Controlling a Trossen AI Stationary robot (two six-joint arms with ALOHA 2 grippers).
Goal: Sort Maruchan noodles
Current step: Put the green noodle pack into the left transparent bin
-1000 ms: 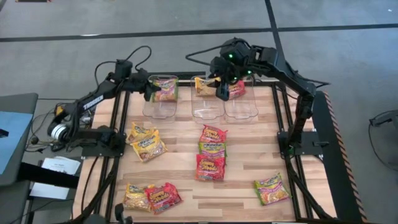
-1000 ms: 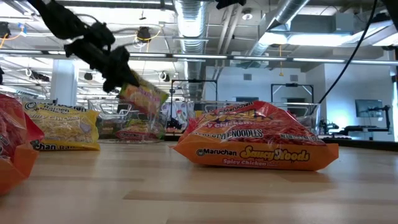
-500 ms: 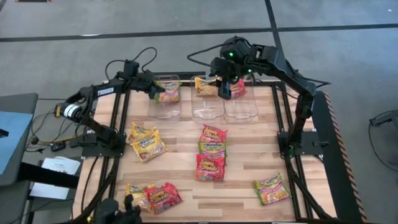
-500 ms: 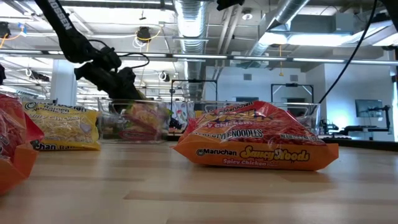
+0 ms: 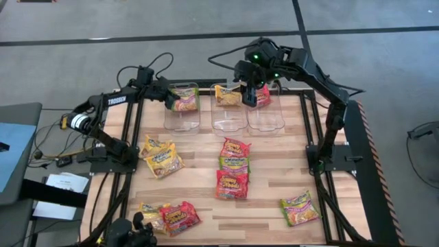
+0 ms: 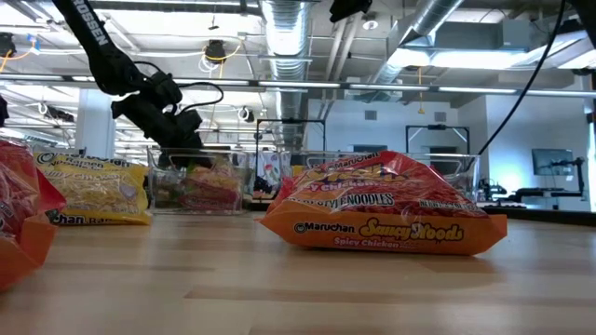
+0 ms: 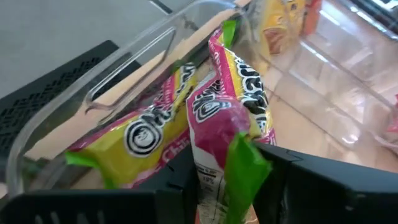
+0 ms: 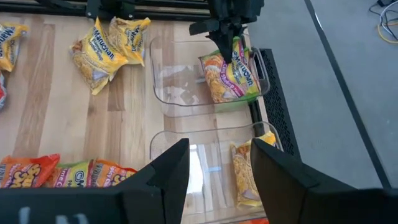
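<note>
The left end effector (image 5: 169, 100) sits at the back edge of the left bin (image 5: 180, 122), its fingers pinching the green-and-pink packet (image 7: 227, 134) that stands on edge inside, beside another green packet (image 7: 134, 134). The packet's long axis runs straight away from the fingers. The right end effector (image 5: 251, 94) hovers with fingers apart over the back bins.

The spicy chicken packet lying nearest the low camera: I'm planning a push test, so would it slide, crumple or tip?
The glossy orange-red plastic noodle packet lies flat and broad on the wooden table, so tipping or rolling seems unlikely. Its shiny film would probably slide easily. The puffed, crinkled wrapper suggests the ends would flex and crumple, and it looks light for its size.
</note>
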